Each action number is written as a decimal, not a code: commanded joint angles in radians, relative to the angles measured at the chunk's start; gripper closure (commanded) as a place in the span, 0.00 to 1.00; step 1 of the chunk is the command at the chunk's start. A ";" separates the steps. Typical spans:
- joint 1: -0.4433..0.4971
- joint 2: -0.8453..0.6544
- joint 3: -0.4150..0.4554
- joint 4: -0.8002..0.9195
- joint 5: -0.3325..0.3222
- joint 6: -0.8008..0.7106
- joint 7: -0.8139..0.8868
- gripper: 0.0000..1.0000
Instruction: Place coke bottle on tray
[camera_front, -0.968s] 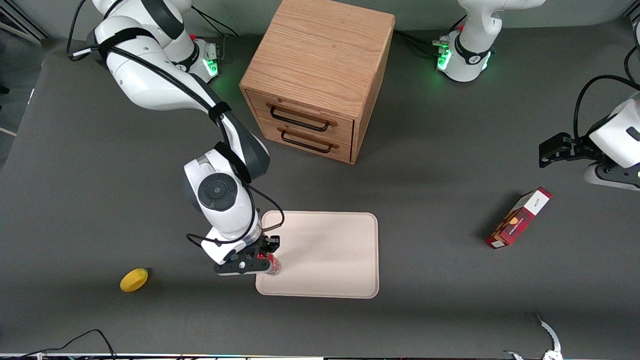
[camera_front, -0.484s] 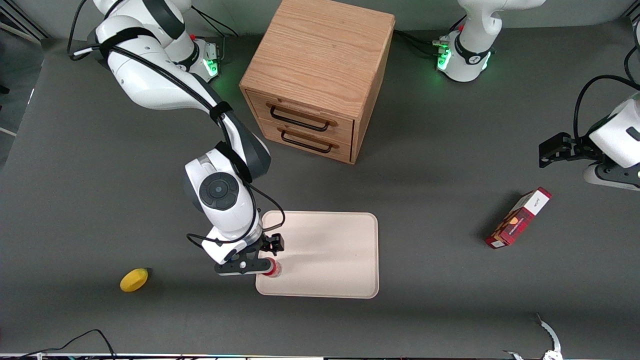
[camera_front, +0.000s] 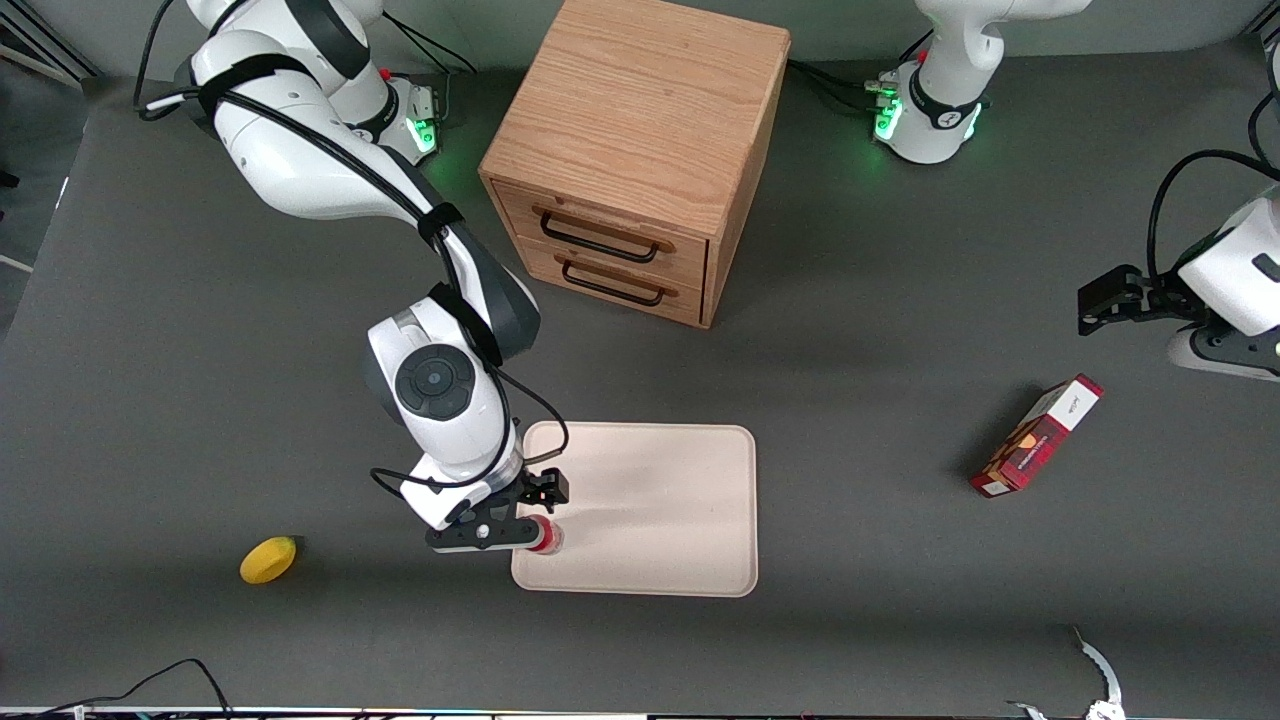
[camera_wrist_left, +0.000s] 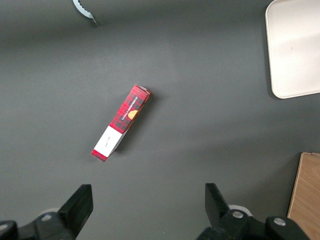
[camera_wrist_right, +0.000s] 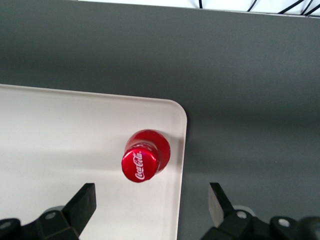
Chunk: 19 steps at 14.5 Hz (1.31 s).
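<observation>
The coke bottle, small and red with a red cap and white lettering, stands upright on the cream tray. It is close to the tray corner nearest the front camera at the working arm's end. My gripper hovers above the bottle and is open. Its black fingers stand wide apart on either side and touch nothing. The tray's corner also shows in the left wrist view.
A yellow lemon lies on the dark table toward the working arm's end. A red-and-white carton box lies toward the parked arm's end. A wooden drawer cabinet stands farther from the front camera than the tray.
My gripper has opened and let go of the coke bottle, which now stands free on the tray. The wrist has shifted only slightly.
</observation>
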 joint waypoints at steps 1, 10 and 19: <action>0.005 -0.057 -0.007 -0.007 -0.016 -0.040 -0.013 0.00; -0.136 -0.495 0.017 -0.324 0.142 -0.336 -0.155 0.00; -0.378 -0.800 0.029 -0.520 0.293 -0.464 -0.425 0.03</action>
